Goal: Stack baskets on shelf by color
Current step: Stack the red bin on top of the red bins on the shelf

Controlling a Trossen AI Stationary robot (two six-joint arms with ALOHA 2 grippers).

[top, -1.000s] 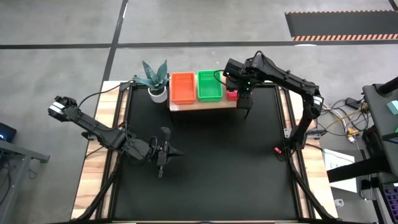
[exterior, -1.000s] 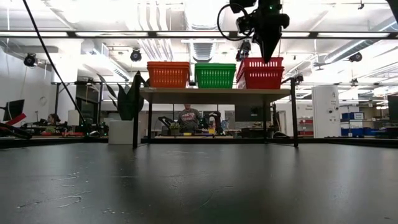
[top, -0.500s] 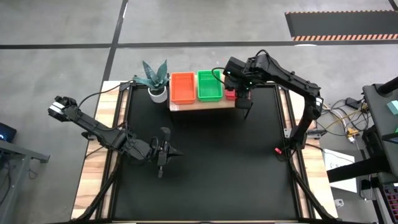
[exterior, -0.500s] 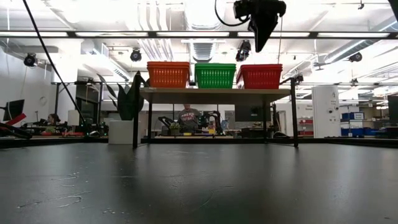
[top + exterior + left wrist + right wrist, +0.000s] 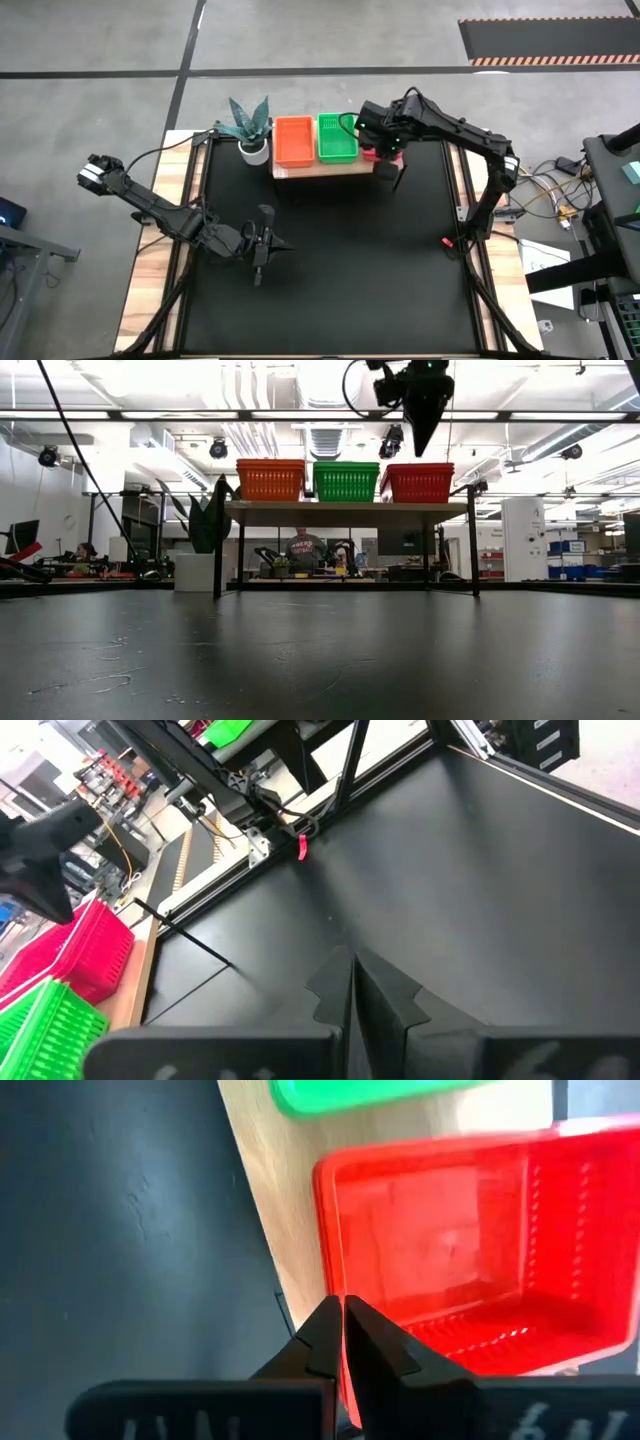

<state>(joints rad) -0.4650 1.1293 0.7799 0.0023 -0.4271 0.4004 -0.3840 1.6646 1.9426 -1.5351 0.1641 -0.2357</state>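
Observation:
Three stacks of baskets stand on the light-wood shelf (image 5: 325,168): orange (image 5: 293,140) on the left, green (image 5: 337,137) in the middle, red (image 5: 371,152) on the right, the red partly hidden under my right arm. In the low view the stacks are orange (image 5: 270,479), green (image 5: 346,481) and red (image 5: 417,482), with bottoms on the shelf board (image 5: 345,508). My right gripper (image 5: 420,448) is shut and points down just above the red stack, touching nothing; its wrist view shows the fingertips (image 5: 342,1302) over the near rim of the red basket (image 5: 450,1250). My left gripper (image 5: 275,243) waits shut above the table's left near part.
A potted plant (image 5: 250,125) stands at the shelf's left end. The black tabletop (image 5: 340,270) spreads from the shelf toward the near edge, framed by metal rails. Cables lie off the table's right side. People sit in the room beyond (image 5: 303,550).
The top red basket stood higher on its stack a second ago with my right gripper at its rim. It has dropped level into the stack. My right gripper has risen clear of it and shifted slightly left.

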